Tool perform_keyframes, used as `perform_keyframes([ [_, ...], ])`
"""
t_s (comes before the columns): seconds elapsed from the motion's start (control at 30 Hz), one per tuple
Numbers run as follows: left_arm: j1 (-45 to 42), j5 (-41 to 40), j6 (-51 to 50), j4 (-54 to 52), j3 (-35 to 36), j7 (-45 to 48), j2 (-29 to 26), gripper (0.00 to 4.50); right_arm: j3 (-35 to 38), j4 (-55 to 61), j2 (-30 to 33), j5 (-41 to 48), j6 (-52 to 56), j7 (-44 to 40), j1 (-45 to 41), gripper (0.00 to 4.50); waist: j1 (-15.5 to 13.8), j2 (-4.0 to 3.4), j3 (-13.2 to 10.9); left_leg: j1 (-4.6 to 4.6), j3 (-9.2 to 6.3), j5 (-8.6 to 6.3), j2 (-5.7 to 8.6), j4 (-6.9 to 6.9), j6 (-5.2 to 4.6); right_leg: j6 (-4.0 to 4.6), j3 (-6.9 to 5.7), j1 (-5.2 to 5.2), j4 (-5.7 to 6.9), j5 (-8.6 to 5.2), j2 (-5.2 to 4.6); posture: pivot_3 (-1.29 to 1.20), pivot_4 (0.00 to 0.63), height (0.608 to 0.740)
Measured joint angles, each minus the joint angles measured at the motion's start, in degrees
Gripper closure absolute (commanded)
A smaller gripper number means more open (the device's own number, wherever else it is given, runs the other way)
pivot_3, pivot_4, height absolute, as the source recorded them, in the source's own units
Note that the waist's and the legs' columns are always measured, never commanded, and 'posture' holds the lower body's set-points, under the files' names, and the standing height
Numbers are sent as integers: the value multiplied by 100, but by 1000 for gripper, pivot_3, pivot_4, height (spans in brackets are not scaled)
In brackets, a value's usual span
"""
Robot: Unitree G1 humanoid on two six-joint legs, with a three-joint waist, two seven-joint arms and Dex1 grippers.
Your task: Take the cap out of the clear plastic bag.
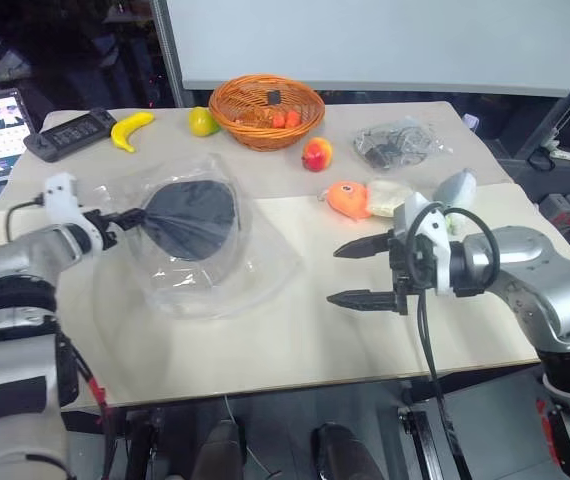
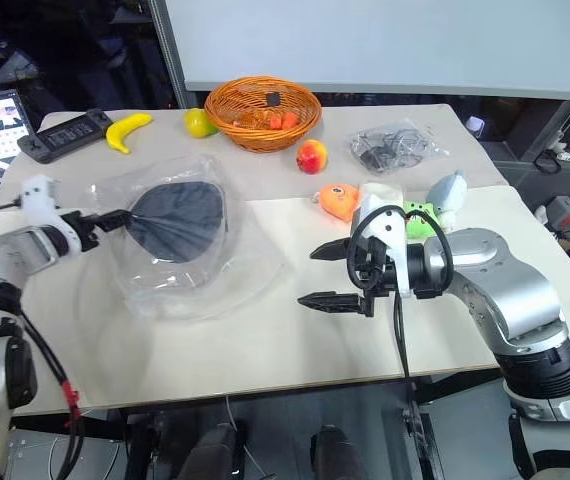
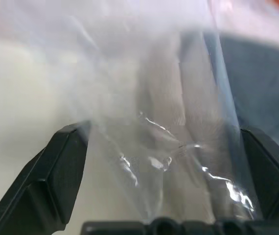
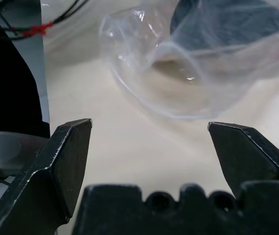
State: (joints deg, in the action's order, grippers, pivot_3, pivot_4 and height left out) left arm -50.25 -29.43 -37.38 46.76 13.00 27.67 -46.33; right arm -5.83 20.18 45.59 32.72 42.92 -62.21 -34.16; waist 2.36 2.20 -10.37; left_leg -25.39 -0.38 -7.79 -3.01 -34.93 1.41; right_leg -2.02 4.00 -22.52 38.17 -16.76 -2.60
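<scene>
left eye view: the left gripper [image 1: 123, 217] reaches in from the left edge of the table [image 1: 295, 350], its black fingers spread apart at the left rim of the clear plastic bag [image 1: 190, 250]; in the left wrist view crinkled film lies between the open jaws, and whether they touch it cannot be told. the forearm runs back low and level toward the near left. the cap [image 1: 190, 219] shows its dark crown, inside the bag and just right of that gripper. the right gripper [image 1: 365, 272] hovers over bare tabletop well right of the bag, jaws wide and empty, pointing left, elbow bent out to the right. beyond it lie an orange fish toy [image 1: 350, 198], a red apple [image 1: 316, 153], a small bag of grey items [image 1: 395, 145] and a wicker basket [image 1: 266, 110]. a banana [image 1: 130, 129] and a black handheld console [image 1: 70, 133] sit at the far left. no writing can be read.
</scene>
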Motion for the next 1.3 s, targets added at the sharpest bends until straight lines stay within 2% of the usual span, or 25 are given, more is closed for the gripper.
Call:
perform_keyframes([
  [0.2, 1001, -696, -935, -2378, 1181, -663, 265, 14, -46, -38, -17, -5, 0, -10, -33, 0, -66, 2, -1, 0, -4, 0, -1, -5, 0, -1, -3, 4, 2, 1, -4, 0, 150, 740],
  [0.37, 1644, -889, -1212, -4053, 1485, -1096, 517, 14, -87, -53, -25, -43, 0, 0, -43, 0, -120, 2, -1, 0, -4, 0, 0, -4, 0, -1, -2, 4, 0, 2, -4, 0, 150, 740],
  [0.4, 2116, -676, -950, -5025, 1077, -886, 332, 14, -125, -58, -64, -64, 0, 43, -67, 0, -122, 6, -2, -1, -4, 0, 0, -2, 1, 0, -1, 4, -4, 2, -3, 0, 150, 740],
  [0.43, 2188, -645, -889, -5269, 941, -803, 300, 14, -128, -63, -63, -74, 0, 51, -67, 0, -122, 6, -2, 0, -3, -1, 0, -1, 2, 0, 1, 4, -6, 2, -4, 0, 150, 740],
  [0.5, 2790, -92, -296, -6495, 179, -314, -203, 14, -192, -78, -135, -108, 0, 102, -122, 0, -134, 5, -1, 4, 1, -1, 2, 6, 2, 2, 4, 6, -10, 3, -5, 0, 150, 740],
  [0.6, 3377, 595, 388, -7313, -577, 120, -618, 14, -237, -102, -144, -137, 0, 113, -122, 0, -149, -1, 0, 12, 8, -1, 0, 8, 2, 4, 8, 7, -8, 3, -5, 0, 150, 740],
  [0.73, 4342, 1546, 1215, -7647, -1012, 336, -813, 14, -252, -93, -96, -210, 0, 108, -67, 0, -126, -1, 0, 13, 13, -1, -4, 9, 1, 6, 11, 5, -10, 4, -4, 0, 150, 740],
  [0.83, 4627, 2082, 1631, -7777, -1364, 398, -811, 14, -254, -88, -96, -217, 0, 111, -67, 0, -147, -1, 0, 12, 14, -1, -3, 8, 0, 6, 11, 4, -10, 3, -4, 0, 150, 740],
  [1.0, 4668, 2929, 1808, -7836, -1965, 294, -507, 14, -262, -43, -94, -231, 0, 134, -19, 0, -173, -1, 0, 10, 13, -1, -3, 3, 0, 4, 10, 6, -10, 3, -3, 0, 150, 740],
  [1.1, 4637, 3138, 1752, -7822, -1956, 202, -290, 14, -258, -10, -52, -229, 7, 155, 103, 0, -165, -1, 0, 11, 12, -1, -5, 4, -1, 4, 10, 6, -9, 3, -1, 0, 150, 740],
  [1.3, 4618, 3427, 1608, -7958, -1974, 317, -252, 14, -239, 43, 13, -218, 9, 167, 124, 0, -148, -1, 0, 11, 12, -1, -4, 3, -1, 4, 11, 5, -8, 3, -1, 0, 150, 740],
])
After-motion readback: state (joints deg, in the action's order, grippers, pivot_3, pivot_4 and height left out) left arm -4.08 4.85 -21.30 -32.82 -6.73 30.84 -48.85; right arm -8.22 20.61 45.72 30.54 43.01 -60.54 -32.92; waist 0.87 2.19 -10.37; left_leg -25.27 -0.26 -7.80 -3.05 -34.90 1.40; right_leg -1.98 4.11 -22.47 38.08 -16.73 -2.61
